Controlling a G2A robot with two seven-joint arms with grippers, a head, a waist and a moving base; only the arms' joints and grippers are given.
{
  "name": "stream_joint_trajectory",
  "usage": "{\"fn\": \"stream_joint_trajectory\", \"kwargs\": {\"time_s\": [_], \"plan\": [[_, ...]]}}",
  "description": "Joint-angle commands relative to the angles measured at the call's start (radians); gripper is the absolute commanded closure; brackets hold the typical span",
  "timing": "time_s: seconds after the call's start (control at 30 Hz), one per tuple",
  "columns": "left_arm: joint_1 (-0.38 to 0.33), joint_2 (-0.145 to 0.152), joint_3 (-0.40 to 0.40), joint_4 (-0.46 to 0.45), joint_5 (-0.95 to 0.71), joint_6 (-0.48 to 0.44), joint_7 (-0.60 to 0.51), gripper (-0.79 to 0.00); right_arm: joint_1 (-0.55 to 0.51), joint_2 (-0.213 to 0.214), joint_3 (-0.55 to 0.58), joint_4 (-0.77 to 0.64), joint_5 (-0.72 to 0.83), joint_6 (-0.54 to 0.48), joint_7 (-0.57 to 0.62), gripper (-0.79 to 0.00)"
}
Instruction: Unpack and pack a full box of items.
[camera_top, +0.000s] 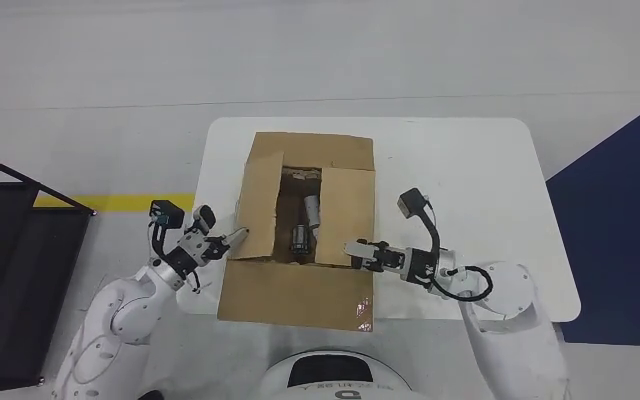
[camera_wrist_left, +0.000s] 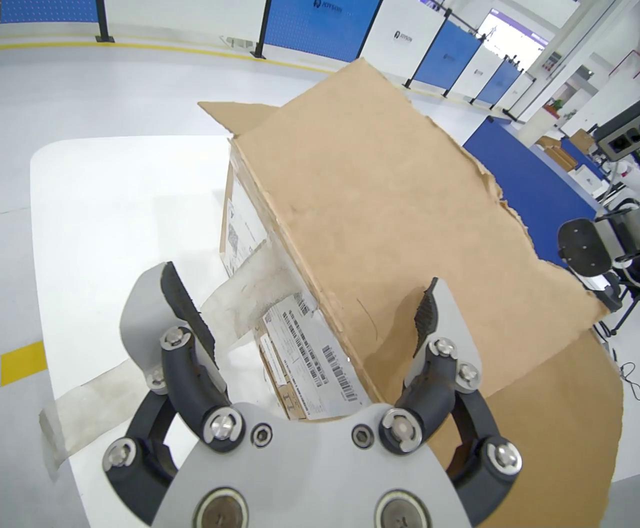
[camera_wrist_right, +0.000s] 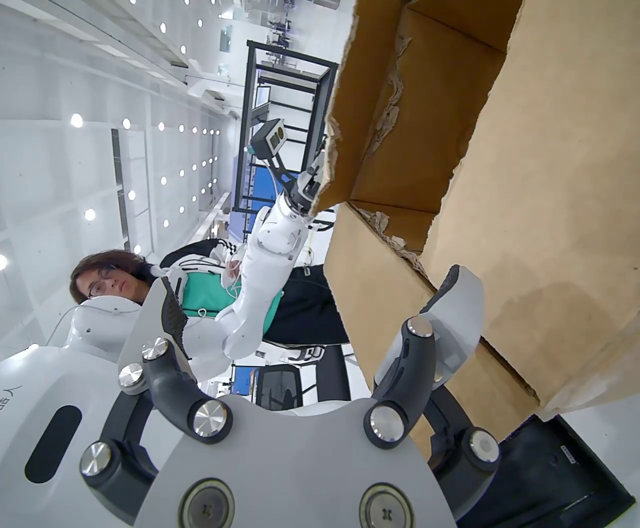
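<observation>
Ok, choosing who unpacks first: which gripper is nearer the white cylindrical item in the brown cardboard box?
Right. The right gripper is at the brown cardboard box's right flap, near the white cylindrical item; the left gripper is outside the left flap, farther.

Bright, even light from ceiling spots (camera_wrist_right: 76, 120) casts only soft shadows beside the box (camera_top: 350, 200).

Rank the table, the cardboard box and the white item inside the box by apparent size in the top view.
1. table, largest
2. cardboard box
3. white item, clearly smallest
</observation>
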Motion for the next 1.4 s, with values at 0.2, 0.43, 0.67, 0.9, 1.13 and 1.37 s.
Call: {"fn": "stream_joint_trajectory", "kwargs": {"time_s": [0.2,0.43,0.67,0.9,1.13,1.37], "plan": [[-0.015,0.003,0.02,-0.005,0.023,0.002,-0.018,-0.785,-0.015,-0.015,0.045,0.062,0.009,-0.112,-0.463,-0.785],[-0.028,0.005,0.032,0.001,0.022,0.018,-0.04,-0.785,0.051,-0.02,0.028,0.179,0.028,-0.07,-0.56,-0.785],[-0.042,0.006,0.05,0.021,0.026,0.038,-0.034,-0.785,0.076,-0.026,0.049,0.229,0.072,-0.017,-0.681,-0.785],[-0.043,0.007,0.065,0.012,0.055,0.04,-0.02,-0.785,0.3,-0.047,-0.002,0.513,0.199,0.023,-0.861,-0.785],[-0.045,0.009,0.064,0.011,0.058,0.07,-0.021,-0.785,0.463,-0.063,-0.1,0.698,0.156,0.085,-0.904,-0.785],[-0.037,0.013,0.032,-0.024,0.074,0.125,-0.036,-0.785,0.532,-0.072,-0.139,0.794,0.208,-0.006,-0.81,-0.785]]}}
